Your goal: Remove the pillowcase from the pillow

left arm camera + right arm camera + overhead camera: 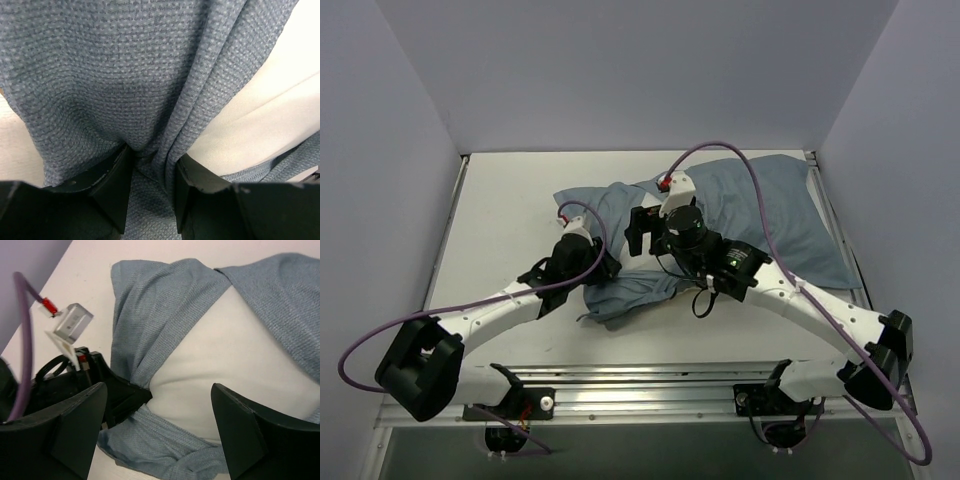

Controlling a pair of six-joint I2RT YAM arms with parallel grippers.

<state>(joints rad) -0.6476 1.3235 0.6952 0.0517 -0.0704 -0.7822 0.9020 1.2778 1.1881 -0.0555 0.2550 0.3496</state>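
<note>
White tabletop (pixel 510 200), grey-blue walls. Slate-blue woven fabric pillowcase (pixel 790 220) bunched mid-table, partly off plump white pillow (pixel 225 355). Left gripper (pixel 151 167) clamps pillowcase fold at its left end. Right gripper (pixel 159 390) gapes empty directly above bare pillow: nearer arm to pin it.

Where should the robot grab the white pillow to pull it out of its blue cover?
Probably the bare white bulge of the pillow showing through the pillowcase opening, from above with the open right end effector. It is the only uncovered part; the left end effector pinches the fabric.
</note>
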